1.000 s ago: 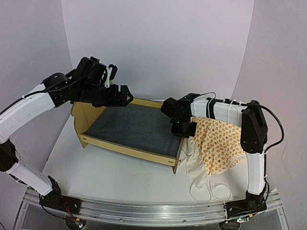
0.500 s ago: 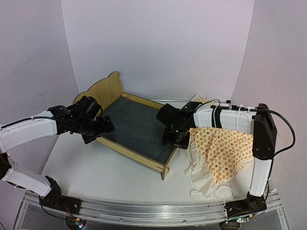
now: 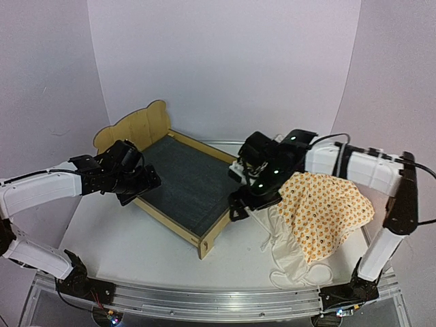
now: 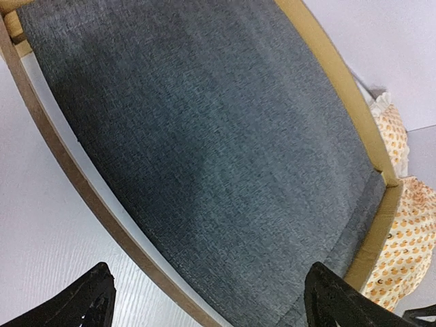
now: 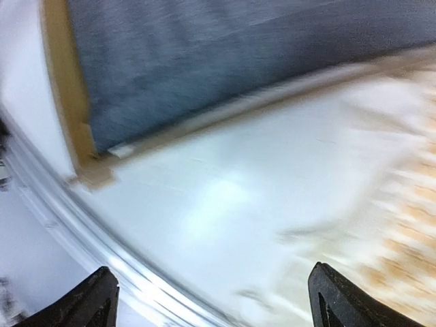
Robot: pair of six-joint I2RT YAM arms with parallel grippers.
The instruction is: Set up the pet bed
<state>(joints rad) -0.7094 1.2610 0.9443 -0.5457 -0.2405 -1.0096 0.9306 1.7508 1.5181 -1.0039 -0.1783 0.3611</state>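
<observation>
The pet bed (image 3: 136,126) stands slantwise on the table, with its bear-ear headboard at the back left and its low footboard (image 3: 216,233) toward the front. Its dark grey base panel (image 4: 204,136) fills the left wrist view. My left gripper (image 3: 144,184) hangs open just over the bed's left side rail (image 4: 75,184), holding nothing. My right gripper (image 3: 238,203) is open beside the bed's right foot corner, apart from it, above bare table. In the blurred right wrist view, that gripper (image 5: 218,303) shows nothing between its fingertips, and the bed's corner (image 5: 85,146) lies at upper left.
Orange-print bedding (image 3: 327,214) with a white ruffle (image 3: 283,248) lies heaped at the right, partly under my right arm. The bedding (image 4: 402,231) also shows beyond the footboard. A metal rail (image 3: 204,303) runs along the table's near edge. Walls close in behind.
The bed has swung so its foot end points toward the front. My right gripper has opened and let go of the bed's foot end. My left arm has dropped to the left rail.
</observation>
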